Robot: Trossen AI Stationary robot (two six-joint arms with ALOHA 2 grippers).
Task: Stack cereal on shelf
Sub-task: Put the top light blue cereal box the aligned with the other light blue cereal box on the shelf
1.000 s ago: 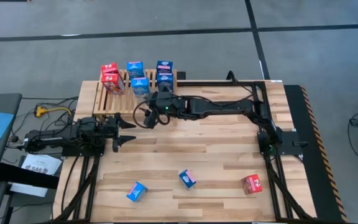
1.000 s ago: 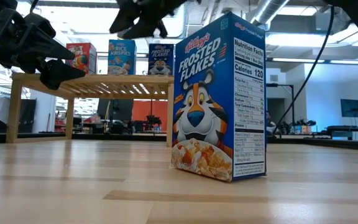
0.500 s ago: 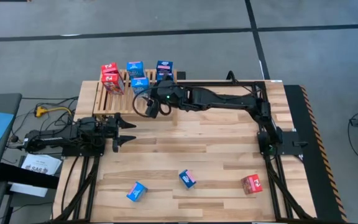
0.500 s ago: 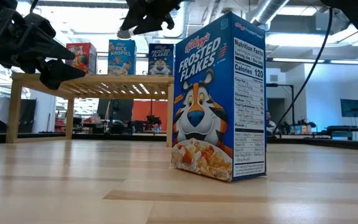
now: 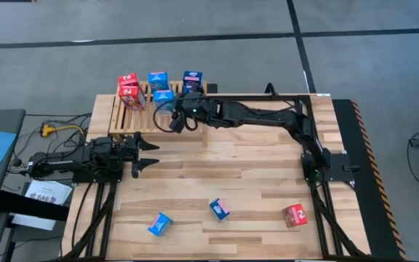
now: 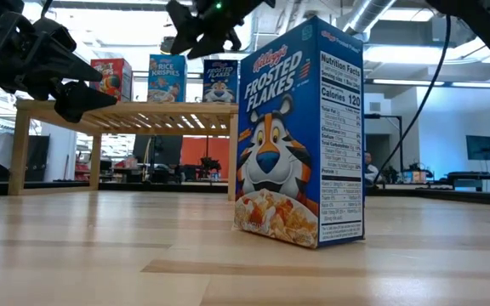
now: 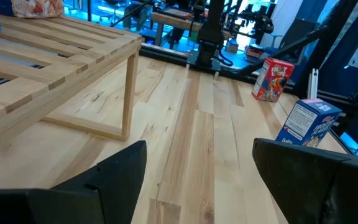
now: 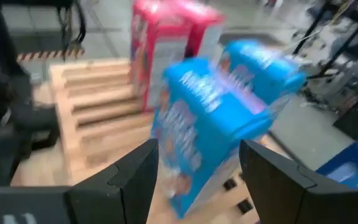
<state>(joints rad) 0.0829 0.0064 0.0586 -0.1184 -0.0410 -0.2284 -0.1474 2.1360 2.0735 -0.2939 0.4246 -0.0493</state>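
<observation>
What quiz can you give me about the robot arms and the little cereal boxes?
1. How many cereal boxes sit on the tabletop, not on the shelf?
2. True or false: the left gripper has its jaws shut on a red box.
3. Which gripper is over the shelf? A: the left one. B: the right one. C: both.

Key:
1. Three: two blue, one red.
2. False. Its jaws are open and empty, beside the shelf.
3. B: the right gripper.
</observation>
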